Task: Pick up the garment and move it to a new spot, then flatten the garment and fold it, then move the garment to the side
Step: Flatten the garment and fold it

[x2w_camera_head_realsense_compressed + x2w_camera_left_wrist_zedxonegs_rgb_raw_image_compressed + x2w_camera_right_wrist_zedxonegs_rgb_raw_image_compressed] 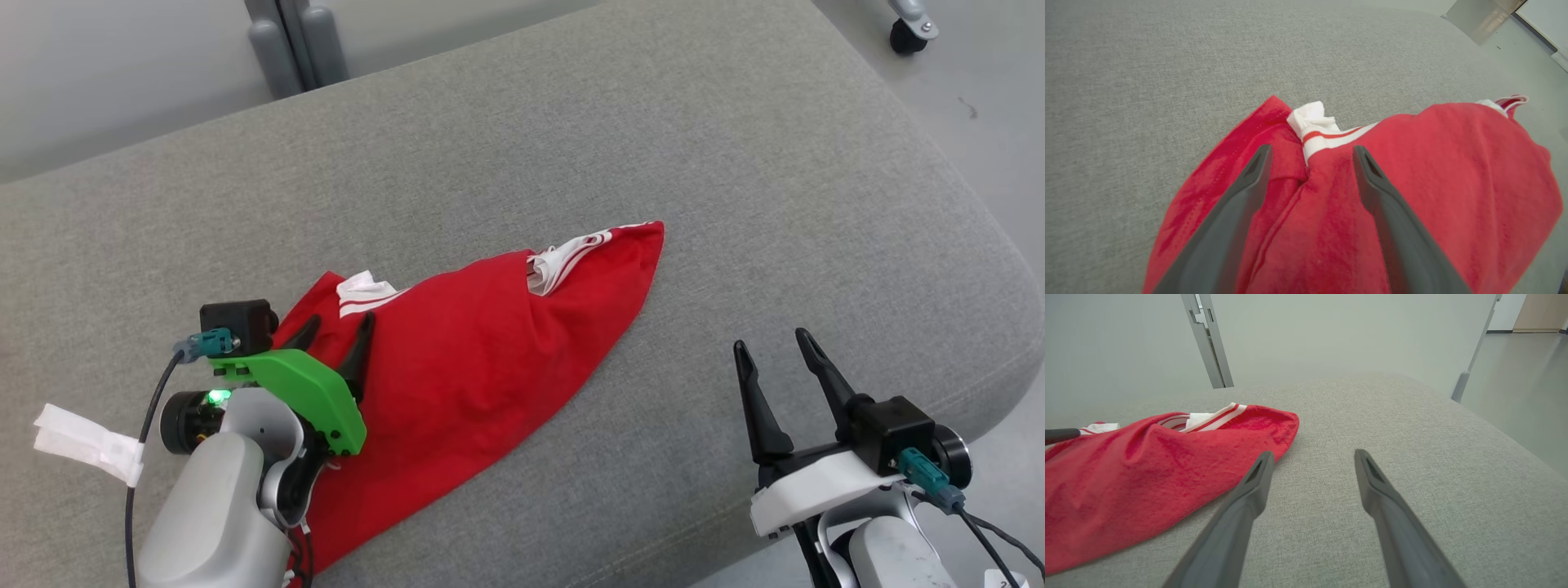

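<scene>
1. Two pincers are in view, both spread wide and holding nothing. The left pincer (336, 331) is over the garment, and the right pincer (771, 351) stands over the bare grey cushion (571, 122).
2. The garment (490, 343), red with white-and-red striped trim (563, 257), lies crumpled on the cushion. In the head view it is left of centre and close to the near edge.
3. Its long axis runs diagonally, from a broad end beside the left forearm (212, 506) at the lower left up to a narrow point at the upper right.
4. In the left wrist view the left pincer's fingers (1241, 212) straddle a fold of red cloth just short of a bunch of striped trim (1327, 136). I cannot tell whether the tips touch the fabric.
5. From the right pincer the garment lies off to the left, apart from it. The right wrist view shows the garment (1147, 465) ahead and to the left of that pincer's own left finger.
6. Judgement: the left arm is plainly the nearer. It needs little more than to go down and close on the fold between its fingers, while the right arm would have to cross the cushion leftward to reach the sloping edge.
7. The cloth is neither flat nor folded, so the task looks to be at its lifting stage.
</scene>
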Controlling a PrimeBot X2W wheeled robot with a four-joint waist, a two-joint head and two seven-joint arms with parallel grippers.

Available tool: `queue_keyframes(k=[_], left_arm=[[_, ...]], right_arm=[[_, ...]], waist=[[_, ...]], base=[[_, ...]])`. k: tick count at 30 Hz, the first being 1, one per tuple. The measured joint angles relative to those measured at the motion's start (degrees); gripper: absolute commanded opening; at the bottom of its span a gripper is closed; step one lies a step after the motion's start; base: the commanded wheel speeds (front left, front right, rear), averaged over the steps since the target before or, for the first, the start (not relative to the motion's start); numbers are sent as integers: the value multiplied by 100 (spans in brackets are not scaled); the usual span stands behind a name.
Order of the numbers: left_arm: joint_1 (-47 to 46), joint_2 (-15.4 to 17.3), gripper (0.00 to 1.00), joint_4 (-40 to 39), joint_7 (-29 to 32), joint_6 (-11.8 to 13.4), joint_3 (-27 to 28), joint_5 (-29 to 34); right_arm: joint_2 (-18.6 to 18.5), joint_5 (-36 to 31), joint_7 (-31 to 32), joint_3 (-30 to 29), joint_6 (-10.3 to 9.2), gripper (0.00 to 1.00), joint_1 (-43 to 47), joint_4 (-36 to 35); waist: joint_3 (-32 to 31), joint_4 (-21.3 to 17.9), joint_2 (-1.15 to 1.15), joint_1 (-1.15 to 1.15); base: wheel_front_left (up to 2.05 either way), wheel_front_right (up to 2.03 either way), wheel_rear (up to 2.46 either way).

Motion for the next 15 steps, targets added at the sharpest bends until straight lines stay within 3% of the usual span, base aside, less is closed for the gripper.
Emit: queue_keyframes(k=[3,4,5,7,15], left_arm=[[-121,46,100,267,-4,-27,-45,-16],[-157,56,88,335,-13,-35,-54,-18],[-193,63,44,400,-46,-37,-70,-24],[-254,41,0,512,-53,-43,-101,-105],[-319,23,0,287,-382,-67,-584,-322]], right_arm=[[0,7,0,2,0,100,-8,-3],[0,8,0,0,0,100,-8,-4],[0,13,0,-1,0,100,-9,-5],[0,43,0,4,0,100,-11,-3],[1,81,0,19,0,100,-19,23]], waist=[[60,-61,0,0],[71,-70,0,0],[80,-75,0,0],[85,-71,0,0],[36,-30,0,0]], base=[[0,0,0],[0,0,0],[0,0,0],[0,0,0],[0,0,0]])
